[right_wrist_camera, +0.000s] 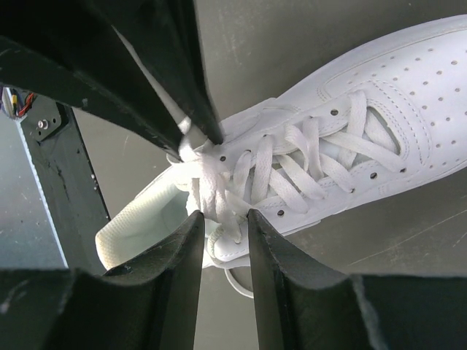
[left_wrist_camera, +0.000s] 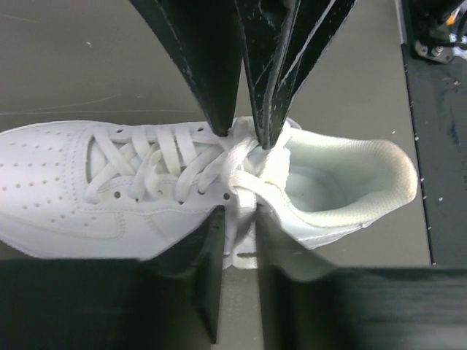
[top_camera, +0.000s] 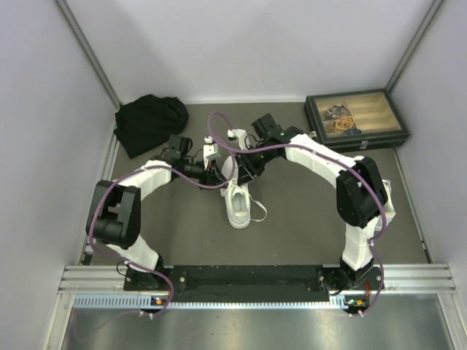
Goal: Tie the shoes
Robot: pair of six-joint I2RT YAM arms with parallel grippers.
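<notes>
One white sneaker [top_camera: 237, 204] lies on the dark table, heel toward the arm bases. Both grippers hang over its collar end. In the left wrist view the shoe [left_wrist_camera: 66, 182] lies sideways, and my left gripper [left_wrist_camera: 239, 215] stands narrowly open with a lace strand [left_wrist_camera: 241, 191] hanging between its fingers. Opposite it, the right gripper [left_wrist_camera: 246, 135] points at the lace crossing. In the right wrist view my right gripper [right_wrist_camera: 222, 216] is slightly open astride the bunched laces [right_wrist_camera: 215, 186] by the tongue. The left gripper [right_wrist_camera: 201, 135] meets it from above.
A black cloth bundle [top_camera: 149, 122] lies at the back left. A dark box with a wooden tray [top_camera: 356, 120] sits at the back right. A loose lace loop [top_camera: 259, 211] trails on the table right of the shoe. Grey walls enclose three sides.
</notes>
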